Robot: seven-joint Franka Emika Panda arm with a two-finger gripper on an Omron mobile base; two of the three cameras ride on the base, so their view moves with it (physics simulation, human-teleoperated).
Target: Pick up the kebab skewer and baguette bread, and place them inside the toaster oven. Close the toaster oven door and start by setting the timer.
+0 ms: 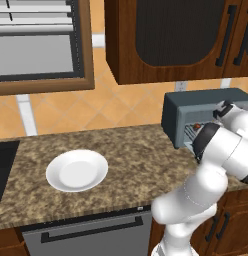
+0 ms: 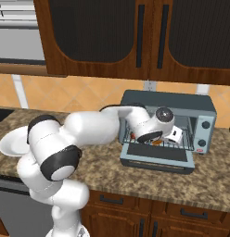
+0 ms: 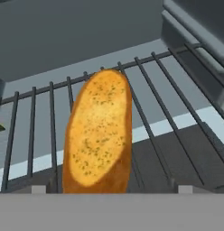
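Plate on the counter, left of the oven, well apart from it. Stove at the counter's left end, beyond the plate. Oven at the back of the counter against the wall, below the cabinets. Door folded down flat in front of the oven, over the counter. Rack inside the oven. Bread lying on the rack, lengthwise from front to back. Gripper inside the oven mouth, above the door, just over the rack, jaws spread either side of the bread. Dishwasher under the counter, below the plate. Window above the counter, left of the cabinets.
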